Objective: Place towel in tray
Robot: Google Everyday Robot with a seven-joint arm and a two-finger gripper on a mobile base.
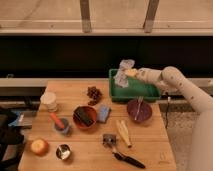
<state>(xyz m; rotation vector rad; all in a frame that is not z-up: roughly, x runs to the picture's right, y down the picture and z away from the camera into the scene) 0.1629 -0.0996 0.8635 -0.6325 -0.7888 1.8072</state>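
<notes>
A green tray [133, 93] sits at the back right of the wooden table. My gripper [131, 73] reaches in from the right on a white arm and hangs just above the tray's back left part. A pale grey towel [122, 73] stands crumpled beside it, its lower end down at the tray's floor. The gripper is open.
On the table [95, 150] are a maroon bowl [139, 109], a red bowl [84, 117], a blue sponge [104, 113], a pinecone [93, 93], a white cup [49, 101], an apple [39, 146], a small metal cup [63, 151], a black-handled utensil [125, 157].
</notes>
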